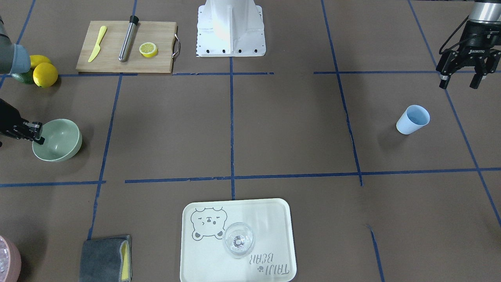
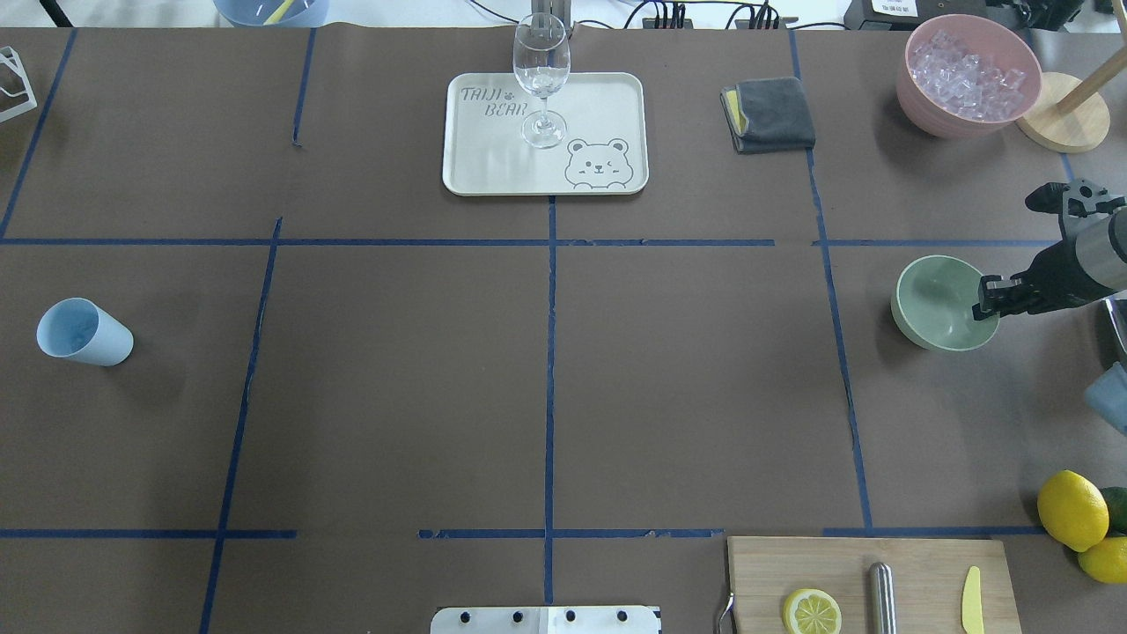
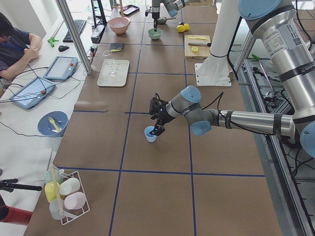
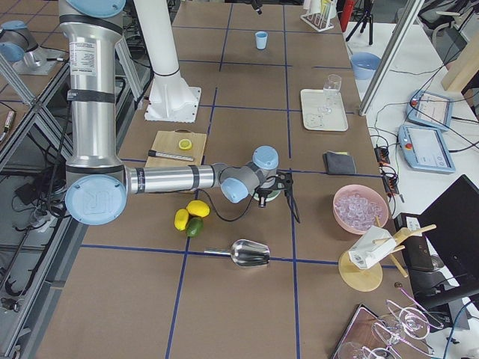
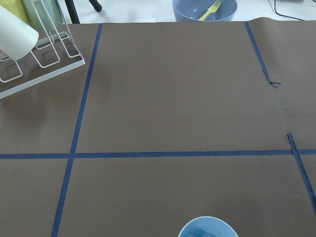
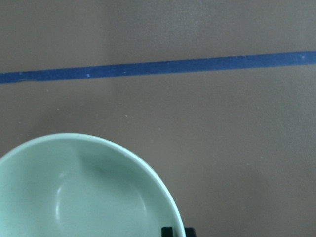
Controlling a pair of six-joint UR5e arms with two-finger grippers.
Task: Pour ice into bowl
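Right gripper (image 2: pixel 980 307) clamped on bowl (image 2: pixel 933 299) rim; bowl empty, upright. Ice (image 2: pixel 964 66) sits in pink container (image 2: pixel 920 107), apart on desk (image 2: pixel 546 396). Risk: thin rim pinch slips, bowl drops or rolls. Left gripper (image 1: pixel 458 83) fingers apart.

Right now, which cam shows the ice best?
Overhead exterior: the small clear ice cubes lie piled in the round pink container, unobstructed and individually visible. Exterior right shows them smaller; front-facing crops them at its bottom-left edge; exterior left is too distant to resolve them; the wrist views miss them.
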